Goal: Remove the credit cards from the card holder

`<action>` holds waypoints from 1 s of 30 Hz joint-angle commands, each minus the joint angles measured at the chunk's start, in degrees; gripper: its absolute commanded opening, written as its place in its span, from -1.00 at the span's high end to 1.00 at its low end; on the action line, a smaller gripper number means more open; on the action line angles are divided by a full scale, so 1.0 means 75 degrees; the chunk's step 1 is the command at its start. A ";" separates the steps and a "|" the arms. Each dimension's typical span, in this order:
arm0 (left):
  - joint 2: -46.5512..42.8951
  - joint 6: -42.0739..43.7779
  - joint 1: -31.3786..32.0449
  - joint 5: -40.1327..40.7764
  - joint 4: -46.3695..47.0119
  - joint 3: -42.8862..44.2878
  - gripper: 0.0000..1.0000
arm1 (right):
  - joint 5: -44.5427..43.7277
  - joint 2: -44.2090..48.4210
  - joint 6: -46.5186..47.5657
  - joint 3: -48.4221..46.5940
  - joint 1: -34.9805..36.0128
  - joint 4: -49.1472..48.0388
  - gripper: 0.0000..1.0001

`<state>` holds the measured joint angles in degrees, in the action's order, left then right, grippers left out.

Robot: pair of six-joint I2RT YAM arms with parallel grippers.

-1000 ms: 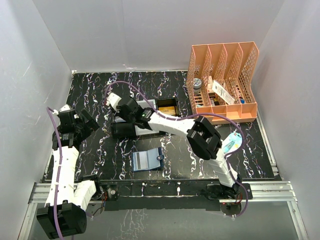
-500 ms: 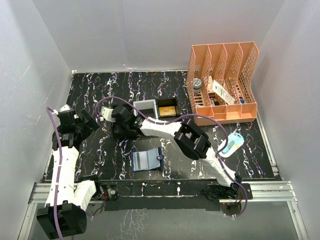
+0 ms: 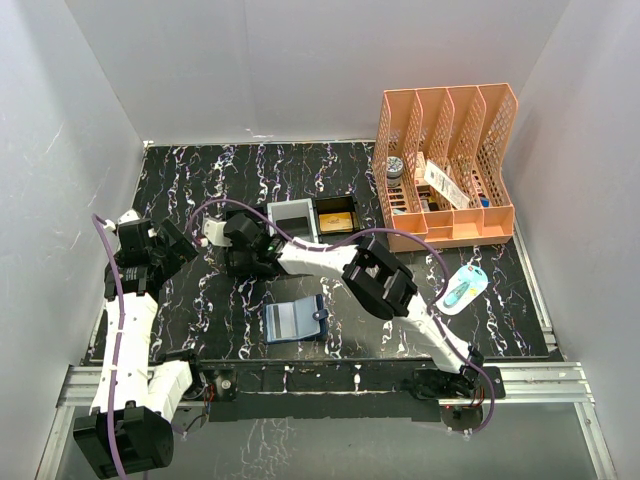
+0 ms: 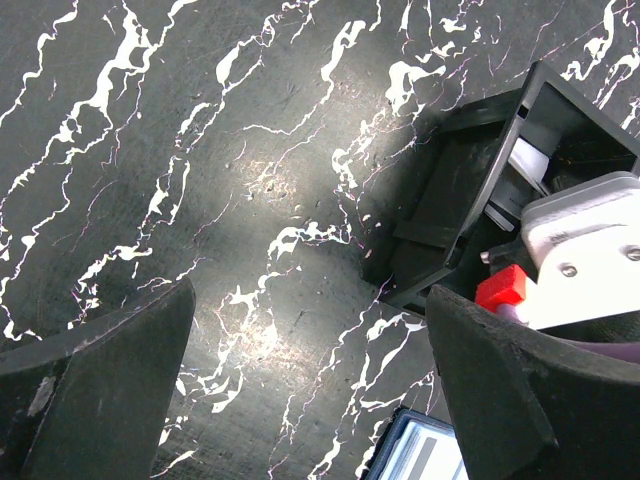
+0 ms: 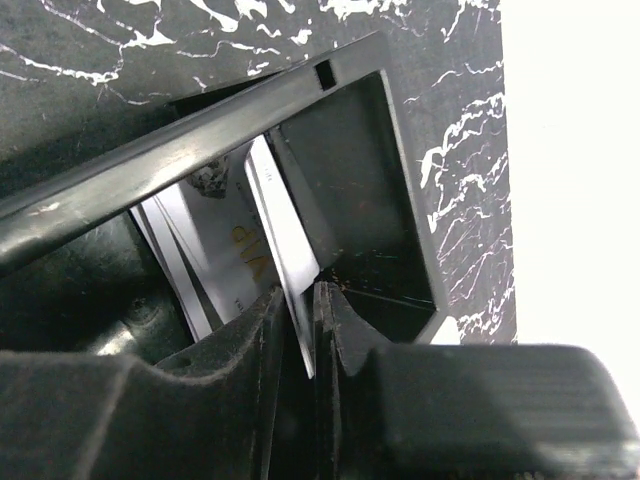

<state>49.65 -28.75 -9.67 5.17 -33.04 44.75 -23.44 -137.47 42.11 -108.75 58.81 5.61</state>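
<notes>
Progress is showing: the right gripper [image 5: 298, 305], now sitting further left in the top view than a second ago, is holding a credit card [image 5: 278, 215] in the black tray [image 5: 200, 128] beside other cards [image 5: 215, 255], jaws nearly closed on its lower edge. The left gripper [image 4: 310, 390] is hanging wide open and empty, and the card holder [image 3: 295, 321] is lying open at lower centre, so this card is probably about to be dropped off.

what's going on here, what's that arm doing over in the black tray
The right gripper is down inside a black compartment tray. It has a credit card standing on edge between its nearly closed fingers, next to other cards lying in the same compartment. The card holder lies open on the table, apart from the tray. The left gripper hangs open at the left, holding nothing.
</notes>
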 commanded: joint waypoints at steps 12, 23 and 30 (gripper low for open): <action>0.0145 0.0025 -0.0046 0.0014 -0.0014 0.0028 -0.97 | 0.0258 0.0090 -0.0631 -0.0314 0.0046 0.0053 0.37; 0.0010 -0.0025 -0.0049 0.0118 -0.0077 0.0013 -0.97 | 0.0961 0.0746 -0.2902 -0.0682 -0.0004 0.0380 0.11; -0.0022 -0.0038 -0.0043 0.0110 -0.0070 -0.0001 -0.97 | 0.0811 0.0734 -0.6777 -0.0924 -0.0061 0.1322 0.28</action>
<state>50.35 -28.77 -9.67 5.37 -33.08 44.75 -16.60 -135.94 11.27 -111.87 58.81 12.56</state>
